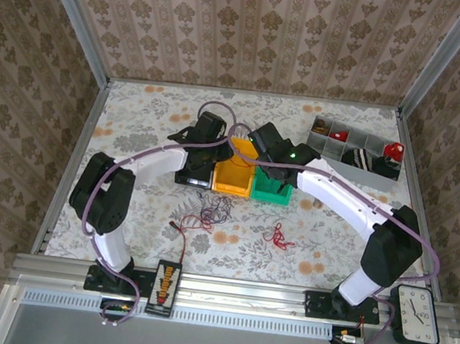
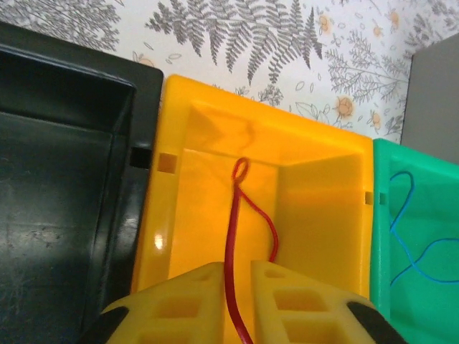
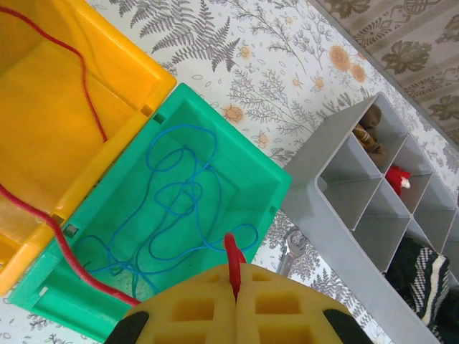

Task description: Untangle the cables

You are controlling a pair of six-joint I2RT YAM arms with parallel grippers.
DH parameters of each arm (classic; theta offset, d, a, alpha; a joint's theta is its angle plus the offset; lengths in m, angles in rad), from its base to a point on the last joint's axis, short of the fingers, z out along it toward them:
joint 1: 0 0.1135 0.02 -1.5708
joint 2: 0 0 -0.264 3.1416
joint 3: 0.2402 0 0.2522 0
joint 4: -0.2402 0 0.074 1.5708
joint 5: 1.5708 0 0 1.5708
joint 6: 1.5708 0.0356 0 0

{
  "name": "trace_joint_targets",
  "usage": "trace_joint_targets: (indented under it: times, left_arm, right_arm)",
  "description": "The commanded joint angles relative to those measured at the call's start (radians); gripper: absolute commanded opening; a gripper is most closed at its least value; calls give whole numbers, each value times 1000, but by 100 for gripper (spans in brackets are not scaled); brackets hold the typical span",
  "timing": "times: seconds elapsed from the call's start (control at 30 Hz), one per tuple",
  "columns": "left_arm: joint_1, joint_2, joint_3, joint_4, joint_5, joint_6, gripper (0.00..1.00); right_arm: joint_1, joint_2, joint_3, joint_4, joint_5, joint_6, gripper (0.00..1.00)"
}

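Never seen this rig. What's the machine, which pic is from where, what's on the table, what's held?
Two robot arms, the left arm and the right arm, are bolted at the table's near edge. The wide picture looks down from above and behind; the other two come from a camera on each wrist, with that arm's yellow tool at the bottom. On the table: a yellow bin, a green bin holding a blue cable, a grey divided tray, a cable tangle. The right tool is shut on a red cable. The left tool flanks a red strand; pinched or not, unclear.
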Motion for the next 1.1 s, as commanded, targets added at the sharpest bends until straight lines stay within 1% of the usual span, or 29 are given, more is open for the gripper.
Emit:
trace_joint_targets:
  times: [0.0, 0.13, 0.27, 0.37, 0.5, 0.7, 0.83, 0.93, 0.97, 1.07]
  left_arm:
    - [-26, 36, 48, -30, -6, 6, 11]
    - [-62, 84, 87, -54, -13, 10, 6]
    - [-80, 130, 109, -80, -38, -14, 0]
    - [-82, 151, 112, -100, -63, -38, 0]
    - [-83, 188, 147, -153, -108, -35, 0]
    - [-94, 271, 213, -199, -116, -26, 0]
    - [-97, 312, 230, -209, -95, -43, 0]
    - [-97, 316, 241, -209, -87, -48, 0]
    - [-97, 312, 249, -211, -84, -45, 2]
    - [-97, 274, 277, -222, -86, -31, 30]
  right_arm:
    - [-12, -43, -20, 9, -40, 43, 0]
    - [-25, -72, -28, 38, -104, 96, 0]
    - [-52, -101, -53, 96, -198, 200, 0]
    - [-70, -120, -80, 139, -253, 281, 0]
    - [-79, -138, -113, 204, -309, 351, 0]
    - [-79, -132, -124, 236, -366, 412, 0]
    - [-78, -133, -117, 231, -357, 420, 0]
    - [-78, -136, -114, 224, -350, 419, 0]
    - [-78, -136, -113, 221, -348, 417, 0]
    - [-80, -134, -107, 213, -346, 410, 0]
